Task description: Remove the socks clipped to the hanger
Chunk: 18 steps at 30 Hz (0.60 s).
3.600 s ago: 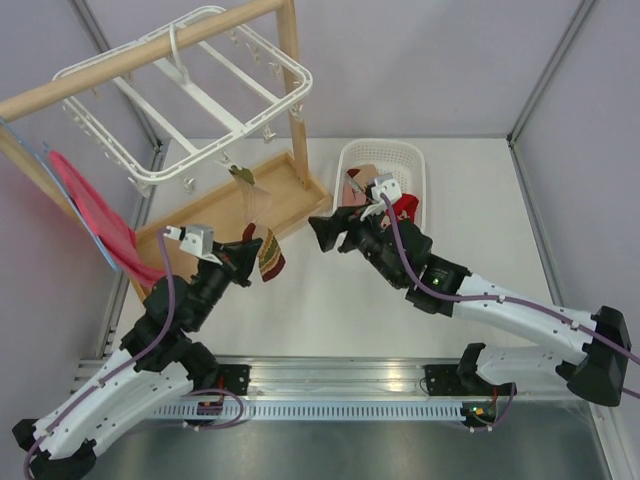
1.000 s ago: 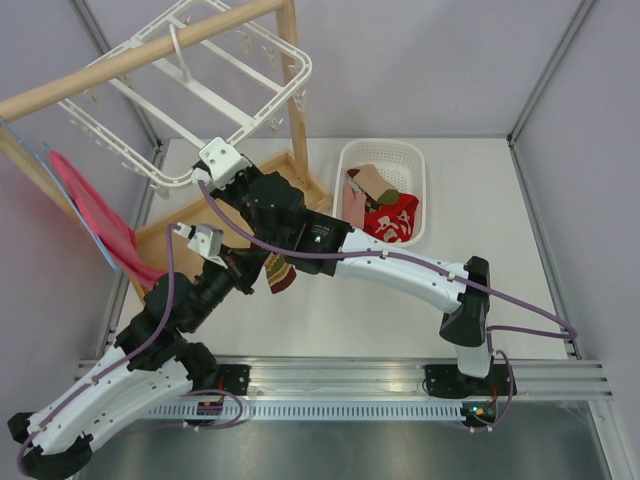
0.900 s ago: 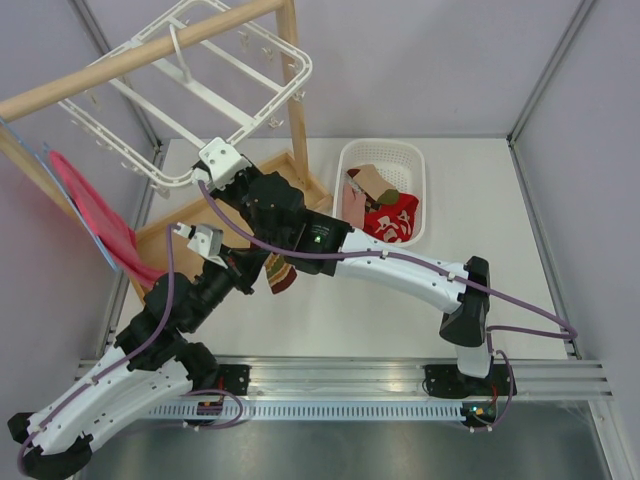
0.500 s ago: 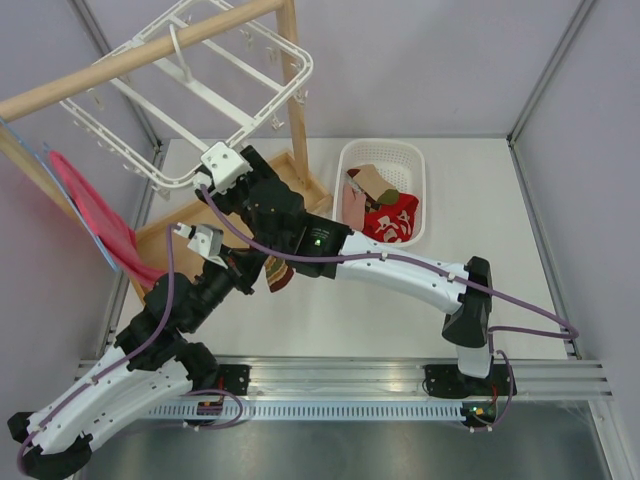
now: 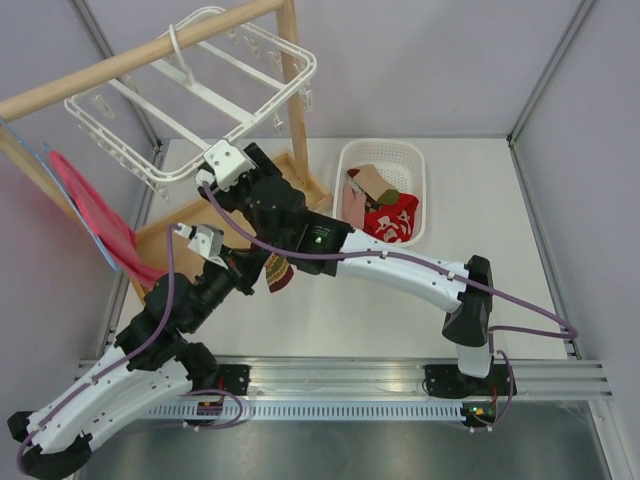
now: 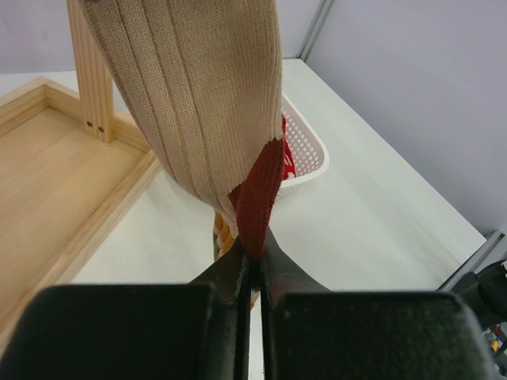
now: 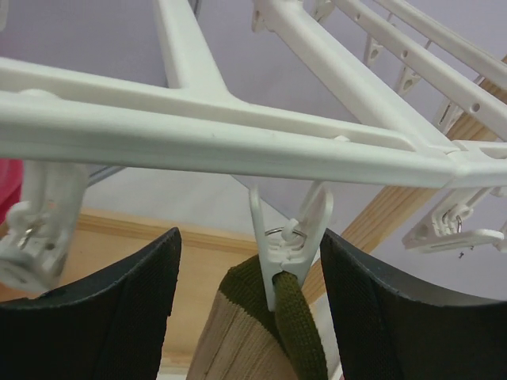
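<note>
A cream ribbed sock (image 6: 198, 103) with a red toe (image 6: 257, 198) and an olive cuff (image 7: 297, 324) hangs from a small white clip (image 7: 287, 237) of the white hanger (image 5: 285, 95). The clip still grips the cuff. My left gripper (image 6: 257, 255) is shut on the red heel, below the hanger. My right gripper (image 7: 249, 241) is open, its two black fingers standing on either side of the clip and not touching it. From above, the sock's striped part (image 5: 277, 272) shows beside the left gripper (image 5: 255, 268). The right arm hides the rest of that sock.
The hanger hangs from a wooden rack (image 5: 291, 90) standing on a wooden base tray (image 5: 185, 228). A white mesh basket (image 5: 421, 170) at the back right holds red and pink socks (image 5: 390, 215). A red sheet (image 5: 90, 210) leans at the left wall.
My right gripper's jaws have opened around the clip and its wrist has eased back a little. The hanger has swung slightly. The left arm has kept still, holding the sock's heel.
</note>
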Each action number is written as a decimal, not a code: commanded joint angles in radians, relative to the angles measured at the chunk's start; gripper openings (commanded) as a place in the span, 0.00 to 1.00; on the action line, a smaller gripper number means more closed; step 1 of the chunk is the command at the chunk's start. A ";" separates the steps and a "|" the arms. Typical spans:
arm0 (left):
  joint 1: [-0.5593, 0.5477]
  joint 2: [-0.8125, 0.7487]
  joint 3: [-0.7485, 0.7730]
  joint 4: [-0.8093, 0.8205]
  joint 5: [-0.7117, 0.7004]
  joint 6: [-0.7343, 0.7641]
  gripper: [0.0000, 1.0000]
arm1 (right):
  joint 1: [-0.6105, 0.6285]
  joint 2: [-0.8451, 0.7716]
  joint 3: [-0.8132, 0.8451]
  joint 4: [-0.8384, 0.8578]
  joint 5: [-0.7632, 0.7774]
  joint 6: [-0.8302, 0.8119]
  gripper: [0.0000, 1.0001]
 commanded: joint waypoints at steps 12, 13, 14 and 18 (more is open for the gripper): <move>-0.013 -0.001 0.035 -0.005 -0.020 -0.009 0.02 | -0.044 0.004 0.098 0.007 -0.107 0.034 0.44; -0.014 -0.001 0.034 -0.005 -0.020 -0.009 0.02 | -0.046 0.007 0.101 0.004 -0.118 0.036 0.40; -0.014 -0.001 0.034 -0.005 -0.021 -0.009 0.02 | -0.044 0.007 0.099 0.004 -0.139 0.036 0.23; -0.016 0.002 0.034 -0.005 -0.023 -0.007 0.02 | -0.044 0.019 0.110 0.004 -0.149 0.040 0.01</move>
